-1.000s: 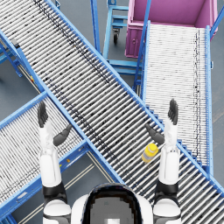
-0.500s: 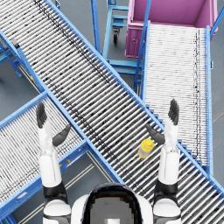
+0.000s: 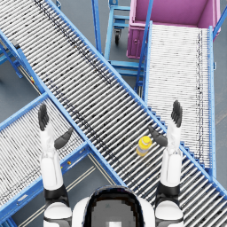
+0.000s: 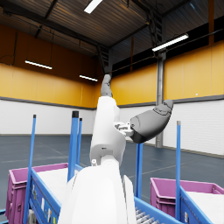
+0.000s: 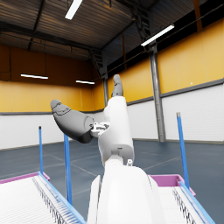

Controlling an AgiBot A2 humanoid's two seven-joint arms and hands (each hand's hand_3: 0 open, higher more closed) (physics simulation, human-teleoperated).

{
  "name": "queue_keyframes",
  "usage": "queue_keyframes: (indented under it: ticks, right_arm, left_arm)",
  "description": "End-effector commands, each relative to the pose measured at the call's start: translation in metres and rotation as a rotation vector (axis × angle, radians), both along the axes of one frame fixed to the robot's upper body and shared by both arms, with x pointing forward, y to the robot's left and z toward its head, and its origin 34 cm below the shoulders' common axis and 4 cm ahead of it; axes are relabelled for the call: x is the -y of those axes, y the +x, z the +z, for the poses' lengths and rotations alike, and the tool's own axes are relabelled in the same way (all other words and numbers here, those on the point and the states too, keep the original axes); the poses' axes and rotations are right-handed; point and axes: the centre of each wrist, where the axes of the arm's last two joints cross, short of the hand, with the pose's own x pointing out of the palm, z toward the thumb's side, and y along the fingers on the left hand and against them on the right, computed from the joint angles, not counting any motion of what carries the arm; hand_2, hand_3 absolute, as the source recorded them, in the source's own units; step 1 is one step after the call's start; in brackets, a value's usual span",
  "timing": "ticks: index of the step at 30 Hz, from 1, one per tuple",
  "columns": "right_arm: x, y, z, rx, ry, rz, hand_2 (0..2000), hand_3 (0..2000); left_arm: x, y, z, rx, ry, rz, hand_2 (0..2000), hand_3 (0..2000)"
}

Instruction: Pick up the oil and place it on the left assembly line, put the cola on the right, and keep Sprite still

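Plainly, a rounded yellow oil bottle [image 3: 143, 145] sits on ribbed rollers [image 3: 88, 97]; left hand [image 3: 48, 131], right hand [image 3: 171, 130] splayed, empty.

The head camera sits high above both arms and faces steeply down. It takes in the left hand [image 3: 48, 132], the right hand [image 3: 172, 132] and the blue-framed roller lines [image 3: 88, 80] beneath and beyond them. Each wrist camera rides on its forearm, very near its own hand, and faces along it. Past the raised hand lie the hall wall [image 5: 192, 118] and ceiling [image 4: 65, 26]. Below each hand, pink bins [image 4: 173, 192] and roller lines edge into view, as they do in the head view.
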Motion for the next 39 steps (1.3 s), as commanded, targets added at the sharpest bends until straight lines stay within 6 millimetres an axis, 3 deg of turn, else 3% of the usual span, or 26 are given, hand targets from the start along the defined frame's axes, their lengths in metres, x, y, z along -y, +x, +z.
queue_keyframes:
  ticks: [1,12,18,23,27,32,39]
  right_arm:
    - [0.000,0.000,-0.001,-0.001,0.000,0.001,0,0]
    - [-0.012,-0.017,-0.013,-0.021,-0.006,0.039,0,0]
    - [-0.032,-0.024,-0.049,-0.156,-0.039,0.122,0,0]
    - [-0.046,-0.024,-0.098,-0.355,-0.080,0.186,0,0]
    - [-0.048,-0.015,-0.128,-0.478,-0.081,0.189,0,0]
    - [-0.047,-0.008,-0.149,-0.561,-0.074,0.179,0,0]
    - [-0.061,0.009,-0.190,-0.724,-0.079,0.205,0,0]
  left_arm:
    - [-0.002,0.000,0.003,0.009,-0.001,0.006,0,0]
    - [-0.001,-0.002,-0.004,-0.012,-0.013,0.005,0,0]
    - [0.003,-0.003,-0.005,-0.013,-0.012,-0.009,0,0]
    - [0.013,-0.003,-0.010,-0.028,-0.005,-0.043,0,0]
    - [0.014,-0.002,-0.013,-0.040,-0.008,-0.047,0,0]
    - [0.016,0.000,-0.014,-0.046,-0.010,-0.054,0,0]
    - [0.015,0.005,-0.017,-0.066,-0.018,-0.052,0,0]
